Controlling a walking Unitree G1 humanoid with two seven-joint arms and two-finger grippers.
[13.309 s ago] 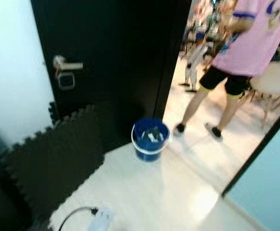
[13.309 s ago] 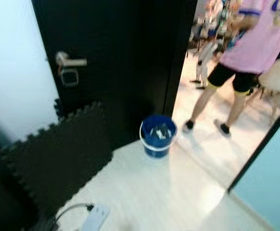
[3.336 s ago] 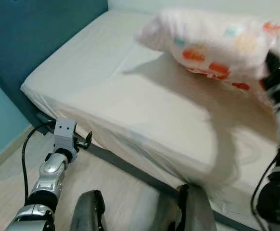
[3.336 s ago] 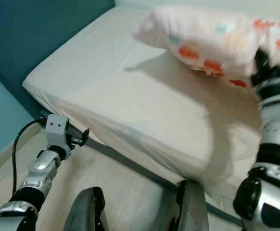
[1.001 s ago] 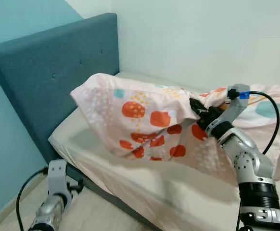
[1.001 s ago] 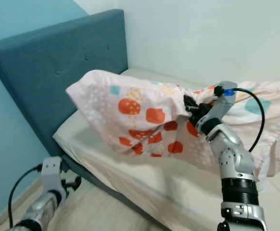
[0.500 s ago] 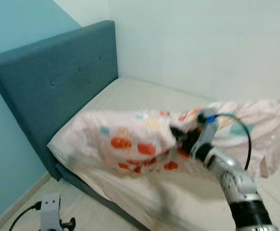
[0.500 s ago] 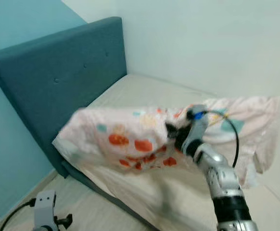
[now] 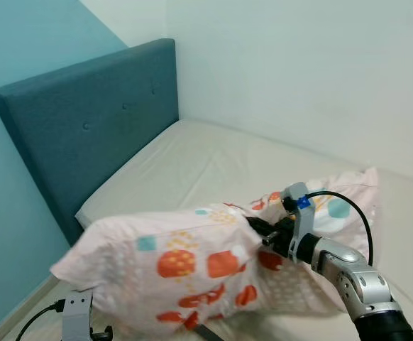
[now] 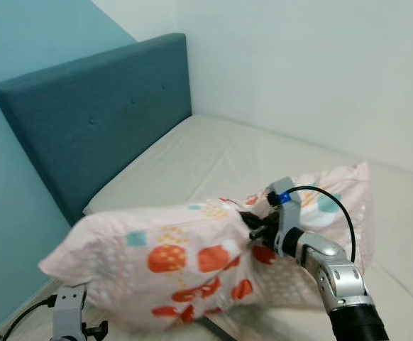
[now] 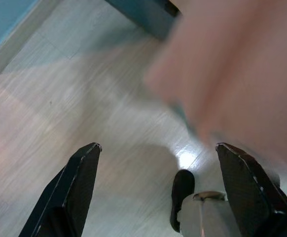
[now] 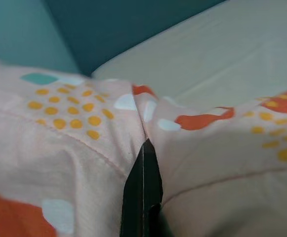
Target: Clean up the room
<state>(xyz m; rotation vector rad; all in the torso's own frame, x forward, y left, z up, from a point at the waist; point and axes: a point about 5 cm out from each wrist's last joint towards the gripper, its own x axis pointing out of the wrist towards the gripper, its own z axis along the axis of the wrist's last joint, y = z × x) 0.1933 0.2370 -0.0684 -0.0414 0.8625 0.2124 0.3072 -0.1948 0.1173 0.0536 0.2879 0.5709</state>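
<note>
A pink pillow (image 9: 171, 270) with orange and teal spots hangs in the air over the near left edge of the cream mattress (image 9: 192, 156). My right gripper (image 9: 260, 231) is shut on a fold of the pillow near its middle. In the right wrist view its black fingers (image 12: 143, 192) are pressed together on the fabric. My left arm (image 9: 76, 312) hangs low beside the bed, under the pillow's drooping end. My left gripper (image 11: 158, 187) is open above the pale wood floor (image 11: 59, 98), holding nothing.
A teal padded headboard (image 9: 86, 128) stands at the left end of the bed against a light blue wall. A pale wall (image 9: 299, 71) runs along the bed's far side. The dark bed frame's corner (image 11: 143, 15) meets the floor near my left gripper.
The pillow has risen and swung toward the bed's near left edge, with my right gripper still shut on it. The left arm stays low.
</note>
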